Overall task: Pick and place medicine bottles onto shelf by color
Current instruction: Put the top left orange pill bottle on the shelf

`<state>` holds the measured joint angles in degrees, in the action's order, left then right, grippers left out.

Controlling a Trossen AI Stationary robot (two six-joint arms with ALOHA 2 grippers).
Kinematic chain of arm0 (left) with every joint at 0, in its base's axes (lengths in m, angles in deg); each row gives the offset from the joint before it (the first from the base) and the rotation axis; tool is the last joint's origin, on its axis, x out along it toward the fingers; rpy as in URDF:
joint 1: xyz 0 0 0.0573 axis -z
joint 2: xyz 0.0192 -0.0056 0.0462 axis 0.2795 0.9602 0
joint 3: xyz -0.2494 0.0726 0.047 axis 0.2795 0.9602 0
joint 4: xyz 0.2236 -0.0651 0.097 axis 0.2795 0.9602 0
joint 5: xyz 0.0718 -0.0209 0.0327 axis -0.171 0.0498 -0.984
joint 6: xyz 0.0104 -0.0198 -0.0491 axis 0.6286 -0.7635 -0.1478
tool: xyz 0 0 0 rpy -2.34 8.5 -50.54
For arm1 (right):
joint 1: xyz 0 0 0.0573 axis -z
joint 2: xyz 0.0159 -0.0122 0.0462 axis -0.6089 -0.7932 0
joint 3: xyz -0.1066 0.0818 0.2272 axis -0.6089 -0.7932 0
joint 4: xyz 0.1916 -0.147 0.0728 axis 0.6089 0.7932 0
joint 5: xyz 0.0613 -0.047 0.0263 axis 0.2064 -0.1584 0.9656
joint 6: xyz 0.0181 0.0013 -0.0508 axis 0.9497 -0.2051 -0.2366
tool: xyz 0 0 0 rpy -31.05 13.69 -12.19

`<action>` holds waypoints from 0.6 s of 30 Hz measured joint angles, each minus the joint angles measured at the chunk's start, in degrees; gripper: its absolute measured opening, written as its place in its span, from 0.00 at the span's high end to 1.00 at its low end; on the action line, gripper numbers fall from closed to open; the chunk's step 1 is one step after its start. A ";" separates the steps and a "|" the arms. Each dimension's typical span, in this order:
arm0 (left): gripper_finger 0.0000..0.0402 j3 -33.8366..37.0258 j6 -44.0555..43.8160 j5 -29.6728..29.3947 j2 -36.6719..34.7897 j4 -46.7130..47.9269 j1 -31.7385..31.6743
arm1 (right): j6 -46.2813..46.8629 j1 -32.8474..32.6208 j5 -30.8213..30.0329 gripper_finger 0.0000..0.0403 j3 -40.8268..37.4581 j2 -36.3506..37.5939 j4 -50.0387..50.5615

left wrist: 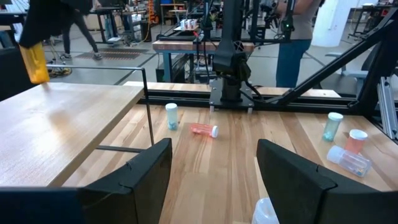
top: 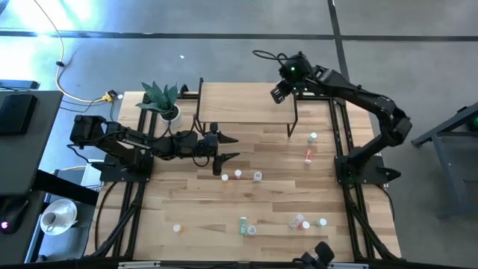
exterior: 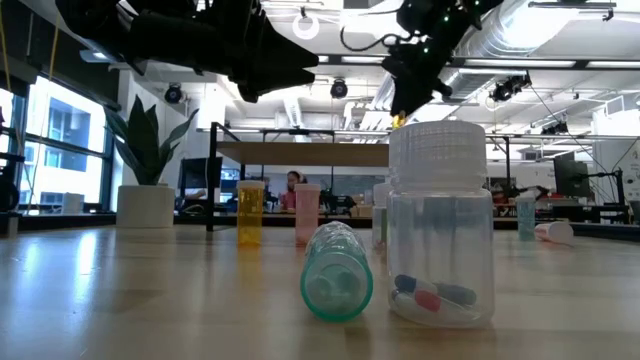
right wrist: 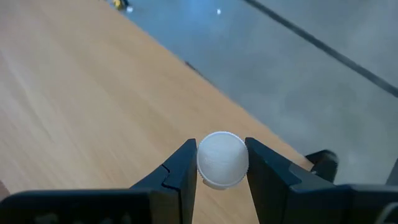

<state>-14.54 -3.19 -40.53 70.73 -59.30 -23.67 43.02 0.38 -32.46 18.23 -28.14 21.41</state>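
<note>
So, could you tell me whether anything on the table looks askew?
Yes: several bottles lie tipped over, including a green bottle in front and a pink-red bottle near the right arm's base. The rest stand upright.

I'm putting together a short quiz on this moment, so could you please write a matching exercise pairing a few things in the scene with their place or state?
Column one:
1. right gripper
2. left gripper
3. potted plant
4. green bottle

Column two:
A. lying on its side on the table
B. open, above the table in front of the shelf
C. shut on a white-capped bottle over the shelf
D. standing beside the shelf's left end

Pairs: 1-C, 2-B, 3-D, 4-A
</note>
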 joint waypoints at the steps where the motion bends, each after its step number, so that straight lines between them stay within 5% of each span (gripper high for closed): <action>1: 0.44 0.00 -0.02 0.00 0.00 0.00 0.00 | 0.01 0.00 -0.11 0.74 0.00 -0.47 0.09; 18: 0.44 0.00 0.00 0.00 0.00 0.04 0.00 | -1.51 0.02 -0.83 0.74 0.00 -3.75 0.19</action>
<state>-14.54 -3.19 -40.53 70.73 -59.26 -23.67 41.51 0.40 -33.29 18.23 -31.89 21.60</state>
